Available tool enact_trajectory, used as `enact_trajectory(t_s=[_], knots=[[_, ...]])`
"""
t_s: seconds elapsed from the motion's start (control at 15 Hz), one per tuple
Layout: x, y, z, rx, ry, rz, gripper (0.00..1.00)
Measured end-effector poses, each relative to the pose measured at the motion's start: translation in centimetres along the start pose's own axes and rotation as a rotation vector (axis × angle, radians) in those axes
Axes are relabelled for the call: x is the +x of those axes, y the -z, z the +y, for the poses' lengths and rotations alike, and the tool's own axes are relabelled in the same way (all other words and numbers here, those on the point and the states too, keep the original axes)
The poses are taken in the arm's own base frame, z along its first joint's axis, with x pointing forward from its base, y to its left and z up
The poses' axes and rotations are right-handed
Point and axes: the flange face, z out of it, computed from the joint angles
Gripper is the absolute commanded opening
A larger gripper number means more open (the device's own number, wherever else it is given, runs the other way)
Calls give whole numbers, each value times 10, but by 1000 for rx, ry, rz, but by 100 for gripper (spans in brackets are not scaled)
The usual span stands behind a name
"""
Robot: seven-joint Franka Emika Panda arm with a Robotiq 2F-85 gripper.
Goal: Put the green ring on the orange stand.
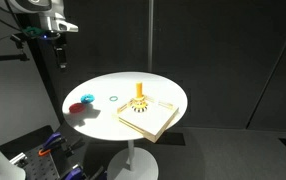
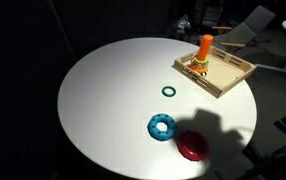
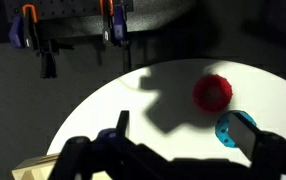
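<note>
The small teal-green ring [image 1: 113,98] lies flat on the round white table, between the blue ring and the board; it also shows in an exterior view [image 2: 169,91]. The orange stand [image 1: 139,97] rises from a tan square board [image 1: 153,122], also seen in an exterior view, stand [image 2: 203,55] and board [image 2: 223,80]. My gripper [image 1: 55,25] hangs high above the table's edge, far from the ring. In the wrist view its dark fingers [image 3: 193,138] are spread wide and empty. The green ring does not show in the wrist view.
A blue ring [image 2: 162,126] and a red ring [image 2: 192,147] lie near the table edge; both show in the wrist view, red [image 3: 211,92] and blue [image 3: 233,128]. The white table [image 1: 173,92] stands on a single pedestal. Dark panels stand behind it.
</note>
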Motion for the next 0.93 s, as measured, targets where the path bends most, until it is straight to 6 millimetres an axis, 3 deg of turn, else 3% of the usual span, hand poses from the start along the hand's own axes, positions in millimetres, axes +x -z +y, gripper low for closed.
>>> enact_trajectory(t_s=[0.6, 0.93], knots=[[2, -2, -1, 0, -2, 1, 100], [21, -11, -3, 11, -20, 46, 100]])
